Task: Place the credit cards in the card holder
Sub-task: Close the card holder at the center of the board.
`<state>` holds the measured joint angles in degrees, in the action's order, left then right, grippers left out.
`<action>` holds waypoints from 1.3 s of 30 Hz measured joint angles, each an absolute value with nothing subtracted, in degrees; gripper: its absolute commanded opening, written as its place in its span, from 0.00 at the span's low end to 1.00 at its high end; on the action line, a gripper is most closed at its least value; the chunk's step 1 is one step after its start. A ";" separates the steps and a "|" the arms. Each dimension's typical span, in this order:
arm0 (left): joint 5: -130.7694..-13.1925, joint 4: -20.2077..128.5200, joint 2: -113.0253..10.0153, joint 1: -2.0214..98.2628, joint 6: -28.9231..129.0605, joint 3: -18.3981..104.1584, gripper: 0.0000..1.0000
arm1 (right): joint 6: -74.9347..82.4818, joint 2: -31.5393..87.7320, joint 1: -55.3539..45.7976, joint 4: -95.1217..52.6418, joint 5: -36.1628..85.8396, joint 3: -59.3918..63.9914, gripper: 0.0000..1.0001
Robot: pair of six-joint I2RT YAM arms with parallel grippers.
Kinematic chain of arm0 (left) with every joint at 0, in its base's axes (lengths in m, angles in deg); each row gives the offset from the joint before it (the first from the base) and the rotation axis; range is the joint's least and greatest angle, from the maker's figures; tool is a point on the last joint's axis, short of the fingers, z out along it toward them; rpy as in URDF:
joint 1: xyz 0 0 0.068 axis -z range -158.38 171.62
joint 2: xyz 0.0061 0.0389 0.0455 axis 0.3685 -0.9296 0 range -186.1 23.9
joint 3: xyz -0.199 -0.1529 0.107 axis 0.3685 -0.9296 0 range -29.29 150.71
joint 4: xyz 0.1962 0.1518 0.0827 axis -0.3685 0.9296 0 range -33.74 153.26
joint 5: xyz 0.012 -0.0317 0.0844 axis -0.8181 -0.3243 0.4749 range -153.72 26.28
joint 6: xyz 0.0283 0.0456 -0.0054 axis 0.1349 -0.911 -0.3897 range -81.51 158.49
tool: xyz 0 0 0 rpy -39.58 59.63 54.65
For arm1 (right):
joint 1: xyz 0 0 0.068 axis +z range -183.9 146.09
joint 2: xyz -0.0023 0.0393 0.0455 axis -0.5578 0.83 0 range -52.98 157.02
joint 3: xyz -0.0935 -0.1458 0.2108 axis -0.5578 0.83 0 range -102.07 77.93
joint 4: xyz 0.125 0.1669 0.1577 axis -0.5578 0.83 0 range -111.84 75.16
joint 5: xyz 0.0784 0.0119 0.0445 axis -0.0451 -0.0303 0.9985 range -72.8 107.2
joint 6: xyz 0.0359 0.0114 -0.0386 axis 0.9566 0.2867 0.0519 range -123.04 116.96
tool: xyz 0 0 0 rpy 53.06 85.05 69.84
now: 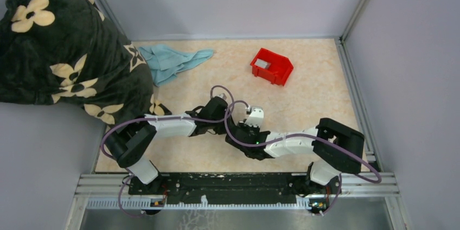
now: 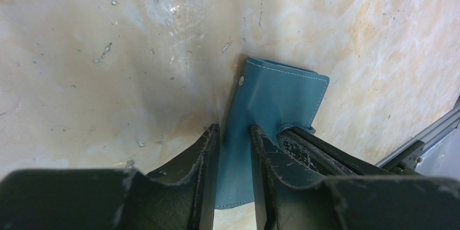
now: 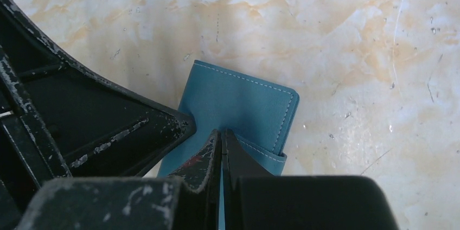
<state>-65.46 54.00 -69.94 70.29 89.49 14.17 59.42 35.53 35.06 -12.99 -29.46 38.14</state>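
The left gripper (image 2: pixel 234 128) clamps the teal leather folding wallet (image 2: pixel 282 94) lengthwise; the right gripper (image 3: pixel 222 132), fingers together, meets its pocket edge.

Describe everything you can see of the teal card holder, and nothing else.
The card holder is a small teal-blue folding wallet, leather-like, with pale stitching along its edges and a tiny light snap button near one corner. A slip pocket shows on one leaf. It sits on the marbled beige table. The left pincer has one leaf between its fingers; the shut right pincer meets it at the pocket edge. No card shows in it.
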 measured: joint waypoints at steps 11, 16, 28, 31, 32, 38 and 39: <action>-63.91 57.67 -69.94 71.40 89.71 15.97 0.34 | 66.65 32.25 35.09 -23.81 -30.22 46.21 0.00; -62.86 59.99 -69.96 71.92 89.71 17.06 0.34 | 71.00 32.53 35.63 -31.16 -31.69 50.21 0.00; -60.98 63.24 -69.96 72.97 89.82 18.24 0.34 | 87.09 40.53 40.20 -45.23 -39.97 54.32 0.00; -60.76 63.88 -69.96 73.17 89.86 18.61 0.35 | 90.34 40.77 40.46 -46.44 -40.30 55.08 0.00; -60.67 64.05 -69.96 73.26 89.86 18.70 0.35 | 90.67 40.71 40.51 -46.04 -40.41 55.00 0.00; -60.41 65.45 -69.96 73.39 89.86 19.44 0.36 | 86.69 35.50 41.67 -33.71 -39.05 51.08 0.30; -60.26 65.52 -69.96 73.39 89.86 19.62 0.36 | 85.25 34.37 41.88 -30.85 -38.53 50.32 0.33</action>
<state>-60.26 65.52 -69.96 73.39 89.86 19.62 85.25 34.37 41.88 -30.85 -38.53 50.32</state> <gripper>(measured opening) 0.361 0.243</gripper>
